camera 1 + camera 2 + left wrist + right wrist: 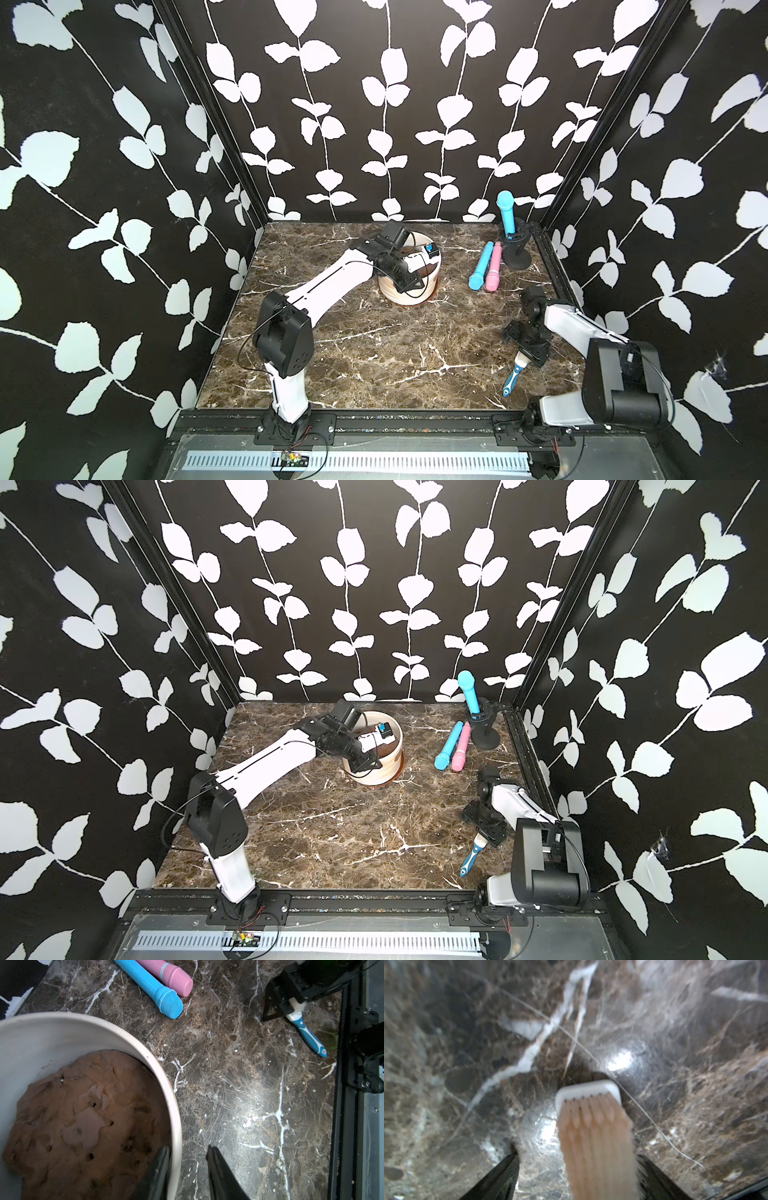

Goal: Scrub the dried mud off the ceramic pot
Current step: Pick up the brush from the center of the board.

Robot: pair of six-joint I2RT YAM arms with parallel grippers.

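Two pincers of mine shared the marble counter. Nearest, my right pincer stood open over the brush, jaws straddling the bristles without pinching them. Farther back, mid-counter, my left pincer stood partly open astride the rim of the ceramic pot, one finger inside above the brown soil, the other outside, clear of the wall. Beyond, a blue microphone and a pink microphone lay side by side, near a third microphone upright in a black stand.
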